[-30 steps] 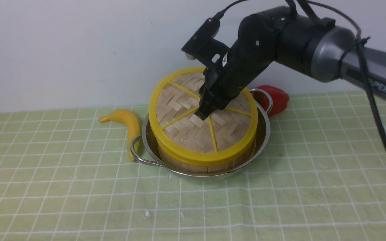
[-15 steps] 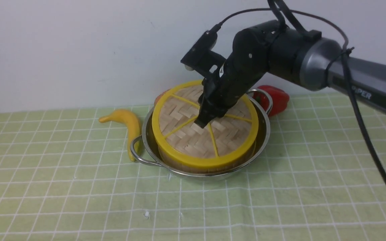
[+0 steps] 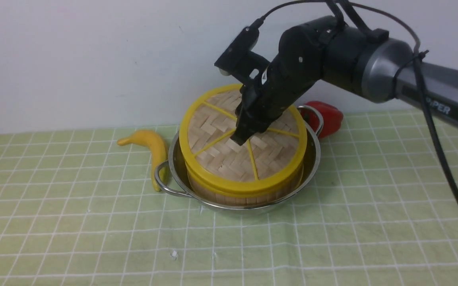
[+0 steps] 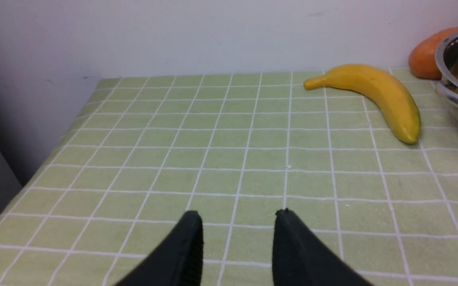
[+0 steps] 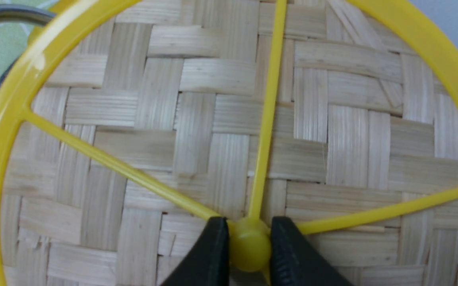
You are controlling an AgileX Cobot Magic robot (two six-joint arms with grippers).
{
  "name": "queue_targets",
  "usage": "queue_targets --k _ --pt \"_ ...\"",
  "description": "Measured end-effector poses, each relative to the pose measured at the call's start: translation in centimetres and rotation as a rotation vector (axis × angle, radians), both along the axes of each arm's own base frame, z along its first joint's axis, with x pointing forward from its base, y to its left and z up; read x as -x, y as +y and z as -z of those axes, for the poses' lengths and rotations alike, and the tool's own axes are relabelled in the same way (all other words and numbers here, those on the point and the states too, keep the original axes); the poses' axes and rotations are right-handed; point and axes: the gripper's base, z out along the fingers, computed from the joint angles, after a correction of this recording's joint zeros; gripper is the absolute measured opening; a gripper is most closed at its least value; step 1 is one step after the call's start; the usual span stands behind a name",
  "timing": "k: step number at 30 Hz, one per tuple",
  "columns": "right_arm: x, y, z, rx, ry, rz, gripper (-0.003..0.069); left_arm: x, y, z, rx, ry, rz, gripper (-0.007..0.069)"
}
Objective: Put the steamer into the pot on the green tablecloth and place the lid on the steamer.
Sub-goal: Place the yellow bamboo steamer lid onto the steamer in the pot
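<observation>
The steel pot [image 3: 313, 157] stands on the green tablecloth [image 3: 94, 222]. The steamer [image 3: 245, 198] sits inside it; only its bamboo wall shows, its contents are hidden under the lid [image 3: 221, 159]. The lid lies over the steamer, tilted, with its far edge higher. My right gripper [image 3: 241, 137] comes down from above and is shut on the lid's yellow hub [image 5: 249, 248]; the right wrist view shows both fingers pinching it over the woven lid [image 5: 332, 119]. My left gripper [image 4: 239, 216] is open and empty, low over bare cloth; it is out of the front view.
A yellow banana [image 3: 153, 147] lies against the pot's left handle; it also shows in the left wrist view [image 4: 376, 93]. A red pepper [image 3: 330, 117] sits behind the pot's right handle. An orange fruit [image 4: 427, 53] lies behind the pot. A wall bounds the back.
My right gripper lowered the lid until it lay flatter on the steamer, then rose a little; the lid is tilted again. The pot, banana and pepper have not moved.
</observation>
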Motion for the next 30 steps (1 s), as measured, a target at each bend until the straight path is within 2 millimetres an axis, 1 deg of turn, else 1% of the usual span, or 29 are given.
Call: queue_targets --k 5,7,19,25,30 --pt "-0.5 0.3 1.3 0.001 -0.006 0.001 0.0146 0.0 0.0 0.0 0.0 0.0 0.0 0.0243" --pt "-0.7 0.4 1.4 -0.002 -0.011 0.002 0.0146 0.0 0.0 0.0 0.0 0.0 0.0 0.0243" --pt "-0.8 0.3 1.5 -0.002 -0.028 0.002 0.0145 0.0 0.0 0.0 0.0 0.0 0.0 0.0243" --pt "-1.3 -0.5 1.5 -0.032 -0.002 0.032 0.0145 0.0 0.0 0.0 0.0 0.0 0.0 0.0243" --pt "-1.5 -0.5 2.3 -0.025 0.016 0.036 0.0144 0.0 0.0 0.0 0.0 0.0 0.0 0.0243"
